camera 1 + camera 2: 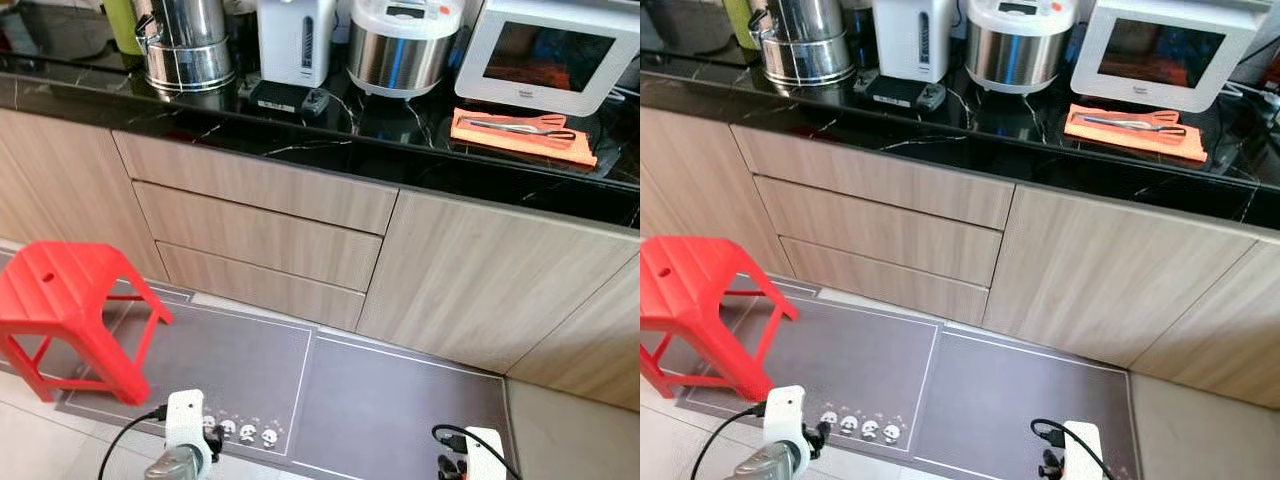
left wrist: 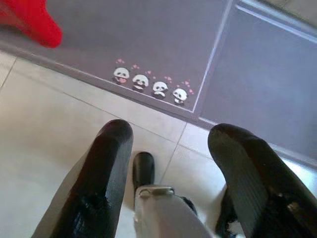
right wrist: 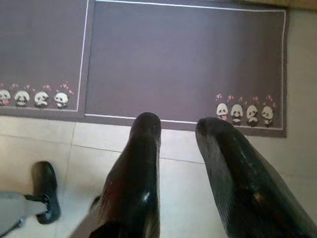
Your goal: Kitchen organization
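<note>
Well apart: red stool (image 1: 70, 300), counter edge (image 1: 400, 170).

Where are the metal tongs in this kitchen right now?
The metal tongs lie on an orange cloth on the black countertop, toward the robot's right, just in front of the white microwave.

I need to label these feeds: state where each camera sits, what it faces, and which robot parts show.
Left eye: head, looking down at countertop, red stool; both wrists at the bottom.
Right eye: same scene, shifted sideways.
Left wrist: along left gripper, open, toward floor mat.
Right wrist: along right gripper, open, toward the mat.
Shared: panda prints.
</note>
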Motion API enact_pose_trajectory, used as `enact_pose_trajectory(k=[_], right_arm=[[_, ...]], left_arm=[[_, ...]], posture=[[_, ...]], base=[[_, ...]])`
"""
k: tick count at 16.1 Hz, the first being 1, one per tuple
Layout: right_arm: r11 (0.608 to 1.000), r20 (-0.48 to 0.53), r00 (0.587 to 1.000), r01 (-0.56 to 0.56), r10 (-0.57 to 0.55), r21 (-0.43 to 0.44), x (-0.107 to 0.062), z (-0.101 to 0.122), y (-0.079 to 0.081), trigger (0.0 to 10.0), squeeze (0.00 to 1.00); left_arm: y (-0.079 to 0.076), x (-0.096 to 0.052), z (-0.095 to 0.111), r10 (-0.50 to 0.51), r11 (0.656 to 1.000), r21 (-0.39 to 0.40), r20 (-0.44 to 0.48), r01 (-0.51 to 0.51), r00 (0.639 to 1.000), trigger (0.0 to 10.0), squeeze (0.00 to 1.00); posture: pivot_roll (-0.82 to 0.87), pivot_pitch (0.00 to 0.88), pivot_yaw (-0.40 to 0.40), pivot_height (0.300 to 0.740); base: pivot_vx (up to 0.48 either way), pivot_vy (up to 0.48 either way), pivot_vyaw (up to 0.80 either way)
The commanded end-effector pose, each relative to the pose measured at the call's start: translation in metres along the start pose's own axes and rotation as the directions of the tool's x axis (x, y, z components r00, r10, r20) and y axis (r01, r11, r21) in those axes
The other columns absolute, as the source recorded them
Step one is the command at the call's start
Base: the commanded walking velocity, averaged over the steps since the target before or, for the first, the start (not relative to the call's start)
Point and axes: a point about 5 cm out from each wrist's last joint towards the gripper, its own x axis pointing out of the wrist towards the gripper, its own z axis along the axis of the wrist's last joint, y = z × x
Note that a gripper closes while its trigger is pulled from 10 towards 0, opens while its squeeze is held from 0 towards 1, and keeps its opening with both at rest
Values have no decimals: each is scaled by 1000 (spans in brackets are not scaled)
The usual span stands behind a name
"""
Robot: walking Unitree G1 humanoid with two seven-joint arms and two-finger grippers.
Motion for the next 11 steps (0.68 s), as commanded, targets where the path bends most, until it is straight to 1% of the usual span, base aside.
enact_pose_trajectory(k=[1,2,3,4,5,6,8,9,10,11], right_arm=[[1000,-17,1000,14,-14,-18,-3,-4,-9,10000,0],[999,-25,1000,17,-18,-35,-4,-6,-14,10000,0],[999,-28,999,29,-30,-31,-6,-8,-18,10000,0],[999,-25,998,49,-49,8,-7,-11,-20,10000,0],[998,-24,998,52,-52,22,-7,-12,-17,10000,0],[998,-23,998,55,-54,29,-7,-13,-15,10000,0],[998,-23,998,55,-54,30,-7,-13,-14,10000,0],[998,-7,1000,23,-22,58,-3,-13,2,10000,0],[997,0,1000,9,-9,73,-2,-13,10,10000,0],[996,5,1000,-2,1,85,-1,-13,16,10000,0]], left_arm=[[-7,-1,-7,-32,997,63,-16,33,999,10000,0],[-12,-2,-12,-45,997,64,-25,47,999,10000,0],[-15,-2,-14,-44,997,62,-28,45,999,10000,0],[-13,-3,-17,-46,995,81,-35,49,998,10000,0],[-10,-3,-15,-47,994,99,-33,50,998,10000,0],[-6,-3,-13,-44,993,108,-26,47,999,10000,0],[-5,-3,-13,-43,992,116,-23,45,999,10000,0],[10,-3,-7,-17,989,147,-21,20,1000,10000,0],[17,-3,-4,-6,988,156,-15,8,1000,10000,0],[22,-3,0,3,987,160,-7,-2,1000,10000,0]], posture=[[111,0,-138,740],[116,0,-140,740],[129,0,-138,740],[167,0,-116,740],[172,0,-95,740],[172,0,-91,740],[172,0,-91,740],[169,0,-42,740],[163,0,-25,740],[163,0,-25,740]], base=[[0,0,0],[0,0,0],[0,0,0],[0,0,0],[0,0,0],[0,0,0],[0,0,0],[0,0,0],[0,0,0],[0,0,0]])
